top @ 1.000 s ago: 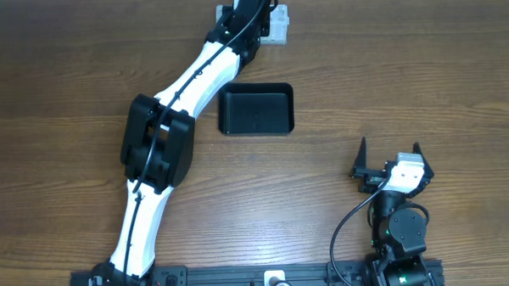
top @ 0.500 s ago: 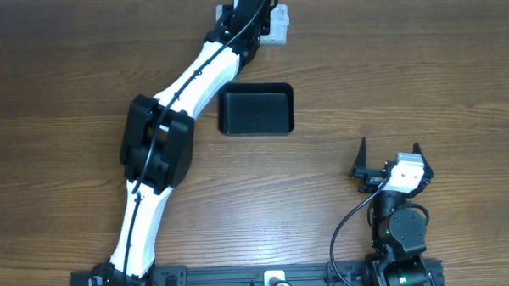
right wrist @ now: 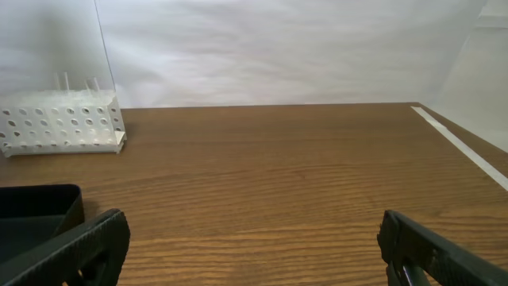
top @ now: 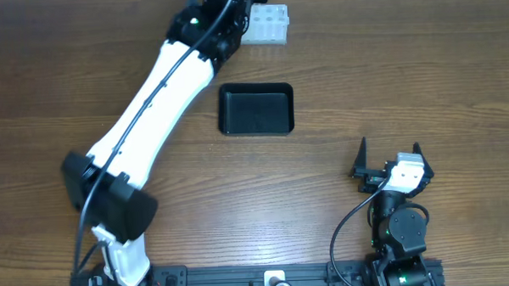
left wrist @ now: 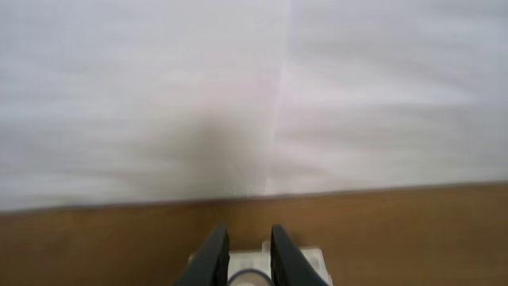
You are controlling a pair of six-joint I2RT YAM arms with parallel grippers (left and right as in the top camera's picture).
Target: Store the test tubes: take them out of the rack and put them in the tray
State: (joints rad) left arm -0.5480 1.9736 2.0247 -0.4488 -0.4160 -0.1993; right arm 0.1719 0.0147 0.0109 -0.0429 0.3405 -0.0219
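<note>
Wooden table (top: 421, 61) seen from above, with two robot arms based along its near edge. The left arm stretches the whole way across to the far side, where a white test tube rack (top: 266, 25) stands. From the left wrist camera, the left gripper (left wrist: 248, 248) has its two dark fingers drawn close together with only a narrow gap. In that gap sits a pale round rim, which looks like the mouth of a test tube (left wrist: 246, 276), so the gripper appears to be pinching one. The rest of the tube is hidden below the fingers, so how its length lies cannot be told. A corner of the rack shows just beneath the fingers.

The black tray (top: 256, 126) lies near the rack, on the side toward the arm bases, its long sides running across the table. The coming carry would therefore run back toward the bases, and the left arm is far nearer than the right.

The right gripper (right wrist: 254, 226) rests low near its own base, fingers spread wide and holding nothing, well apart from tray and rack. From its camera, thin tube tops (right wrist: 94, 83) stand above the rack
</note>
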